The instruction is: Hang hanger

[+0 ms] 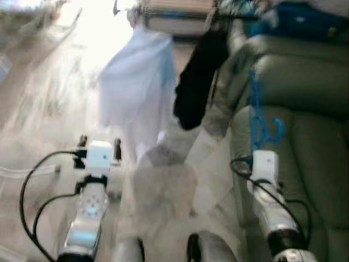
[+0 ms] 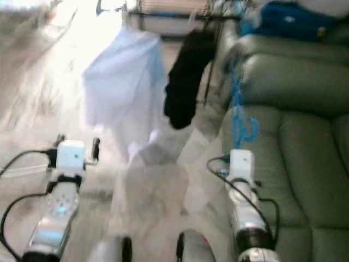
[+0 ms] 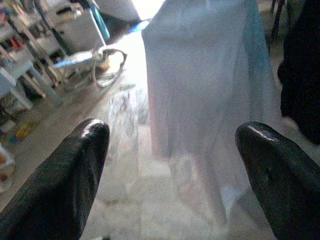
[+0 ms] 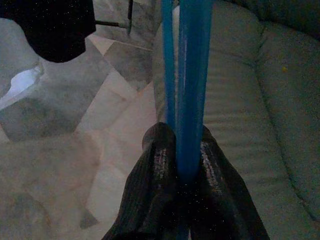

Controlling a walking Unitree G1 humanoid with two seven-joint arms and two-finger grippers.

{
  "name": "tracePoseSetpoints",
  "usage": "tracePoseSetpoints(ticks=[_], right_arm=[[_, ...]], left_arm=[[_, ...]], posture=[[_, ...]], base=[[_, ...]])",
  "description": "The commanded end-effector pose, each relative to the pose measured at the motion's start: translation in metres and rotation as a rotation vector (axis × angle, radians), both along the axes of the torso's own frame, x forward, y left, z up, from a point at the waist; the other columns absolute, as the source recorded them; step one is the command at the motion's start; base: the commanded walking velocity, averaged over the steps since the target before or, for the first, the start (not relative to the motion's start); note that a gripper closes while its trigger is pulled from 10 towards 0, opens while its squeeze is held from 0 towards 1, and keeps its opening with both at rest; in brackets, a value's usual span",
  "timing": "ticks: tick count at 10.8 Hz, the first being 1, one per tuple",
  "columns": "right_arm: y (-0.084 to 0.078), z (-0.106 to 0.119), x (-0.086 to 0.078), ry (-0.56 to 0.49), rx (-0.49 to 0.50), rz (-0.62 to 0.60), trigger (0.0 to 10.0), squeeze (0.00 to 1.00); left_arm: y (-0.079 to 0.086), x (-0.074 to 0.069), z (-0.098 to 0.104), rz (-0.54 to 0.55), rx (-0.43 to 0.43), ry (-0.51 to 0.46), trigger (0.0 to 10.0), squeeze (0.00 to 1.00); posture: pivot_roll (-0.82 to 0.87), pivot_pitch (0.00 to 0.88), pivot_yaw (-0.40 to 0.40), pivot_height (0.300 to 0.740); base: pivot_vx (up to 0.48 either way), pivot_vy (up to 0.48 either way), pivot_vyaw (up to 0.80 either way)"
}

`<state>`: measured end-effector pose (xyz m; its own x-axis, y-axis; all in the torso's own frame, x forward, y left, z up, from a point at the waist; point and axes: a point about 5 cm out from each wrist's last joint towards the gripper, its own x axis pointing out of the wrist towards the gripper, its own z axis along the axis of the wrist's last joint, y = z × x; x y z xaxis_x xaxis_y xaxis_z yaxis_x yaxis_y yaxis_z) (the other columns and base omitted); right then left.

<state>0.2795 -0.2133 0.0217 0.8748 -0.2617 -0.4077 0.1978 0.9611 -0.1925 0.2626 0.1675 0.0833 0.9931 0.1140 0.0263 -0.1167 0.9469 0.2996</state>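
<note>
The right gripper [image 4: 177, 150] is clenched on the blue hanger [image 1: 260, 123], held upright at centre right by the green sofa [image 1: 305, 142] — ready, I'd judge, for the rack [image 1: 180, 11] at the top. The left gripper [image 3: 172, 165] is spread, empty, facing a white shirt [image 1: 139, 90].

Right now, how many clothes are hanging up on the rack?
2. A pale blue shirt hangs on the rack's left side, and a black garment hangs just to its right, next to the green sofa. The picture is blurry, so more may be hidden.
</note>
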Motion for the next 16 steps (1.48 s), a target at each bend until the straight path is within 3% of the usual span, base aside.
tracePoseSetpoints(ticks=[1, 6, 9, 12, 16], right_arm=[[-0.013, -0.004, -0.005, 0.03, -0.012, -0.033, 10.0, 0.0], [-0.008, -0.008, -0.003, 0.074, -0.004, 0.026, 10.0, 0.0], [-0.013, 0.003, 0.008, 0.027, -0.025, 0.022, 10.0, 0.0], [-0.012, 0.001, 0.005, 0.035, -0.028, 0.022, 10.0, 0.0], [-0.017, 0.009, 0.01, -0.022, -0.053, -0.016, 10.0, 0.0]], left_arm=[[-0.01, 0.0, -0.004, -0.028, -0.013, 0.019, 10.0, 0.0], [-0.014, 0.003, 0.001, -0.015, -0.06, 0.002, 10.0, 0.0], [-0.017, 0.006, 0.0, -0.01, -0.117, 0.021, 10.0, 0.0], [-0.018, 0.005, -0.002, -0.029, -0.092, 0.023, 10.0, 0.0], [-0.024, 0.005, 0.0, -0.072, -0.113, 0.016, 10.0, 0.0]], posture=[[0.02, 0.211, -0.036, 0.74], [0.02, 0.203, -0.051, 0.74], [0.02, 0.198, -0.051, 0.74], [0.01, 0.201, -0.053, 0.74], [0.02, 0.2, -0.049, 0.74]], base=[[0.442, 0.0, 0.0], [0.43, 0.099, 0.0], [0.381, 0.285, 0.0], [0.289, 0.384, 0.0], [0.47, 0.0, 0.0]])
